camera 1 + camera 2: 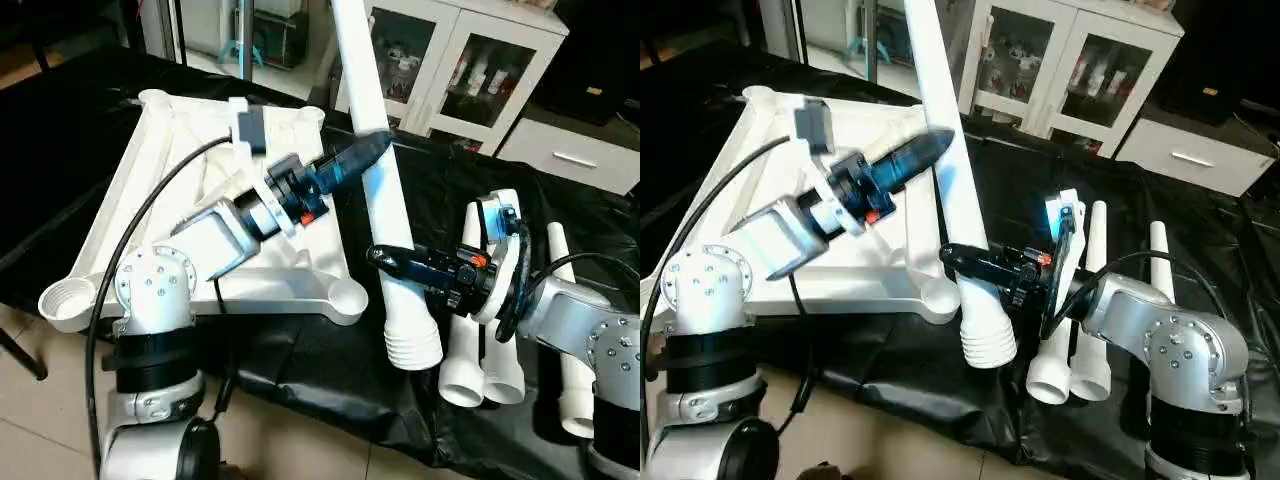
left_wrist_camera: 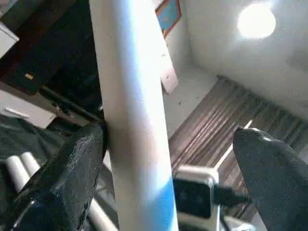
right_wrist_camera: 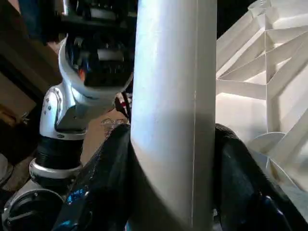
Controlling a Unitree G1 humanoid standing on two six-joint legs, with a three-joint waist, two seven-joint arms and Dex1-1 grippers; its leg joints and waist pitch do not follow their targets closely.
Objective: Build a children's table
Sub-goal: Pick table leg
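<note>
While right fingers (image 1: 385, 257) clamp leg (image 1: 385, 190) | left fingers (image 1: 378, 143) spread wide | socket (image 1: 347, 297) empty

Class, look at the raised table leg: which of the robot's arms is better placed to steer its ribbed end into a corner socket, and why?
Probably the right. The right pincer is shut on the leg just above its ribbed end, near the corner socket. The left pincer stands open higher up, one finger touching.
</note>
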